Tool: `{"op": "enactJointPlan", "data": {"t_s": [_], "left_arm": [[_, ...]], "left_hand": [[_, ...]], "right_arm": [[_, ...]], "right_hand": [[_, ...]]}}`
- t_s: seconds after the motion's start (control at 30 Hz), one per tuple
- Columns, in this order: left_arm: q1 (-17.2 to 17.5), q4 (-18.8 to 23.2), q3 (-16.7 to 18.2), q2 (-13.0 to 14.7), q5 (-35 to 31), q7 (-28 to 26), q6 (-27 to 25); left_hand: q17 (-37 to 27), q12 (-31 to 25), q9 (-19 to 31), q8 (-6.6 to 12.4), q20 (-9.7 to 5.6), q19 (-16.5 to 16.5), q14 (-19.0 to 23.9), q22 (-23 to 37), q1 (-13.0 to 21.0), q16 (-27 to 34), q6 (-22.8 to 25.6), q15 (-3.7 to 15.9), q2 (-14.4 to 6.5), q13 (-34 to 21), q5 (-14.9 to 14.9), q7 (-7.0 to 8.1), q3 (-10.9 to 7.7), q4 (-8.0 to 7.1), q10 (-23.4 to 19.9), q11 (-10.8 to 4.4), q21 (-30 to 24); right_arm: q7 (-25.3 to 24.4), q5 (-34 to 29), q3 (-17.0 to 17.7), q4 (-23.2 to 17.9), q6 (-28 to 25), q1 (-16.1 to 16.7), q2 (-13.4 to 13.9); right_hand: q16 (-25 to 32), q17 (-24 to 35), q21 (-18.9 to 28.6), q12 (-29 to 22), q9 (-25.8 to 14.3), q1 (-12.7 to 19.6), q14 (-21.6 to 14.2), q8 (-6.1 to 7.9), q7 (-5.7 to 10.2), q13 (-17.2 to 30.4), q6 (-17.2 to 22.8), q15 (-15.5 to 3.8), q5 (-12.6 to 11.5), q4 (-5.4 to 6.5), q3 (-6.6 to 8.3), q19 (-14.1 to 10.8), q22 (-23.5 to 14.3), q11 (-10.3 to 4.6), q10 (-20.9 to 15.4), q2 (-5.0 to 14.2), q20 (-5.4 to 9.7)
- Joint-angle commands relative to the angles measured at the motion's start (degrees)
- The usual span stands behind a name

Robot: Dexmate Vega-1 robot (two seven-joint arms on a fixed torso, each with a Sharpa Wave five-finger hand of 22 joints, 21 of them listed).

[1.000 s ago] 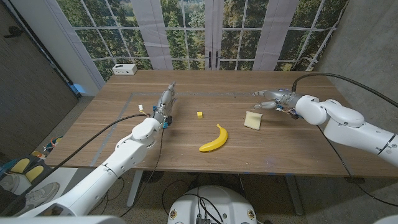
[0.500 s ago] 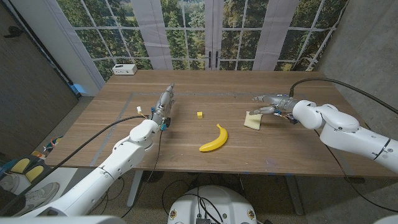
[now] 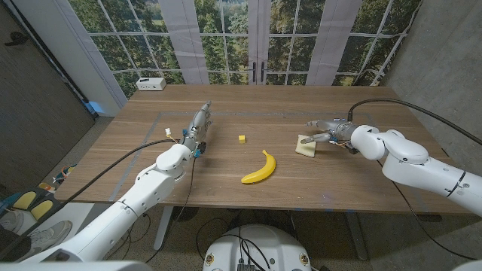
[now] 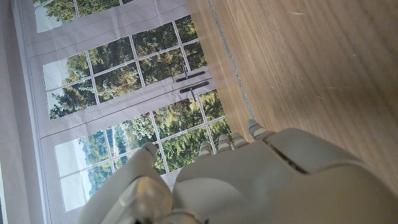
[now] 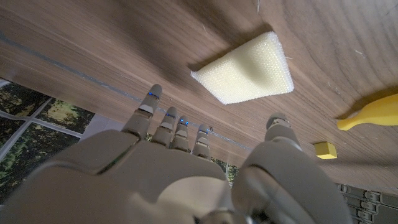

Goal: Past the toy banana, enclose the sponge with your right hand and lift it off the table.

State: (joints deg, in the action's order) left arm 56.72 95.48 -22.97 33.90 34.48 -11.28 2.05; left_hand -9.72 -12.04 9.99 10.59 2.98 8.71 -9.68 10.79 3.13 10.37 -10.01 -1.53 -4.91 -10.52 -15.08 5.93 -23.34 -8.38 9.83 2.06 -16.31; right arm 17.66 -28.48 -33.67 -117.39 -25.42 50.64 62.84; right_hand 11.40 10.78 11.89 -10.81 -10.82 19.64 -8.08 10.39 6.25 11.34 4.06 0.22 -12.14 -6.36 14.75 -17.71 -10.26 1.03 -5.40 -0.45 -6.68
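Right hand, fingers spread and seemingly holding nothing, hovers just beside the sponge.

Bare table lies between my right hand and the sponge; the toy banana sits beyond it, clear.
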Motion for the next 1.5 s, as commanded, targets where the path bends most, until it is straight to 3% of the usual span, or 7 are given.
{"op": "enactJointPlan", "data": {"t_s": [0.03, 0.8, 0.83, 0.87, 1.23, 1.37, 1.5], "left_arm": [[-1.01, -1.44, -0.3, -0.09, 0.59, 1.17, -0.38], [-3.53, -5.53, -0.63, -0.26, 1.7, 4.65, -0.16], [-3.58, -5.6, -0.63, -0.21, 1.67, 4.69, -0.16], [-3.52, -5.72, -0.55, -0.34, 1.63, 4.46, 0.05], [-3.86, -7.41, -0.33, -0.53, 2.16, 5.67, 1.07], [-4.41, -8.15, -0.41, -0.59, 2.17, 6.21, 1.19], [-5.05, -9.1, -0.6, -0.84, 2.27, 6.69, 1.08]], "left_hand": [[-0.31, 0.07, 0.13, -0.05, -0.02, -0.27, -4.18, 0.18, -0.09, -0.01, -2.52, -0.01, -1.25, -0.31, -0.47, 0.01, 0.33, 0.13, 1.32, 0.09, 0.17], [-0.3, 0.22, 0.14, -0.07, -0.01, -0.24, -4.35, 0.25, -0.02, -0.01, -2.72, 0.06, -1.38, -0.32, -0.55, 0.0, 0.51, 0.14, 1.68, -0.11, 0.63], [-0.3, 0.16, 0.14, -0.06, 0.0, -0.27, -4.36, 0.26, -0.01, -0.01, -2.72, 0.04, -1.38, -0.32, -0.55, 0.02, 0.53, 0.14, 1.52, 0.55, 0.66], [-0.3, 0.21, 0.14, -0.07, 0.04, -0.23, -4.4, 0.26, -0.01, -0.02, -2.75, 0.05, -1.39, -0.32, -0.56, -0.01, 0.54, 0.14, 1.66, -0.09, 0.7], [-0.3, 0.23, 0.14, -0.06, -0.04, -0.28, -4.46, 0.28, 0.02, -0.02, -2.78, 0.02, -1.39, -0.33, -0.57, 0.01, 0.61, 0.15, 1.74, 0.2, 0.83], [-0.3, 0.21, 0.14, -0.05, -0.03, -0.3, -4.47, 0.28, 0.03, -0.02, -2.78, 0.07, -1.39, -0.33, -0.58, 0.02, 0.65, 0.16, 1.7, 0.01, 0.89], [-0.3, 0.23, 0.14, -0.05, -0.04, -0.3, -4.45, 0.29, 0.04, -0.01, -2.78, 0.05, -1.38, -0.33, -0.58, 0.01, 0.67, 0.17, 1.75, 0.17, 0.93]], "right_arm": [[3.04, -2.16, -2.82, 0.12, -3.89, -1.77, -1.74], [8.34, -10.5, -9.39, -1.7, -14.33, -4.27, -5.92], [8.3, -11.08, -9.69, -1.79, -14.86, -4.27, -6.12], [8.23, -11.84, -10.06, -1.88, -15.42, -4.27, -6.31], [9.49, -17.89, -13.51, -1.91, -19.97, -4.85, -8.56], [11.38, -20.01, -14.57, -1.57, -21.27, -5.43, -9.19], [12.61, -22.35, -15.53, -0.81, -23.25, -5.71, -10.28]], "right_hand": [[0.02, 0.16, 0.04, 0.02, -0.06, -0.01, -0.13, 0.31, 0.03, 0.06, -0.18, 0.6, -0.34, -0.17, -0.1, -0.15, -0.19, -0.09, 0.5, -0.36, -0.25], [0.33, 0.44, 0.28, -0.03, -0.08, -1.43, -0.5, 0.33, 0.17, 0.07, -0.69, 1.21, -0.29, 0.44, -1.07, -0.83, -0.26, -0.01, 1.08, -0.9, -1.16], [0.35, 0.46, 0.34, -0.04, -0.08, -1.52, -0.54, 0.34, 0.17, 0.07, -0.71, 1.24, -0.29, 0.48, -1.12, -1.0, -0.26, -0.01, 1.11, -0.93, -1.25], [0.37, 0.47, 0.38, -0.05, -0.09, -1.58, -0.58, 0.35, 0.14, 0.07, -0.7, 1.28, -0.28, 0.51, -1.17, -1.1, -0.27, -0.05, 1.11, -0.96, -1.27], [0.95, 0.36, 1.27, -0.51, -0.09, -1.25, -2.5, 0.71, 0.08, 0.06, -0.1, 0.7, -0.49, 0.25, -1.34, -3.75, -0.31, -0.68, 0.26, -1.08, -1.79], [1.42, 0.22, 1.95, -0.51, -0.07, 0.12, -4.4, 0.71, 0.1, 0.03, -0.19, 0.41, -0.8, -0.5, -1.12, -6.02, -0.32, -0.76, 0.28, -1.08, -1.57], [2.17, 0.24, 4.04, -0.54, -0.08, 1.93, -7.96, 0.62, 0.14, 0.02, -0.71, -0.35, -1.2, -1.25, -1.09, -12.65, -0.42, -1.39, 0.28, -1.19, -1.05]]}}
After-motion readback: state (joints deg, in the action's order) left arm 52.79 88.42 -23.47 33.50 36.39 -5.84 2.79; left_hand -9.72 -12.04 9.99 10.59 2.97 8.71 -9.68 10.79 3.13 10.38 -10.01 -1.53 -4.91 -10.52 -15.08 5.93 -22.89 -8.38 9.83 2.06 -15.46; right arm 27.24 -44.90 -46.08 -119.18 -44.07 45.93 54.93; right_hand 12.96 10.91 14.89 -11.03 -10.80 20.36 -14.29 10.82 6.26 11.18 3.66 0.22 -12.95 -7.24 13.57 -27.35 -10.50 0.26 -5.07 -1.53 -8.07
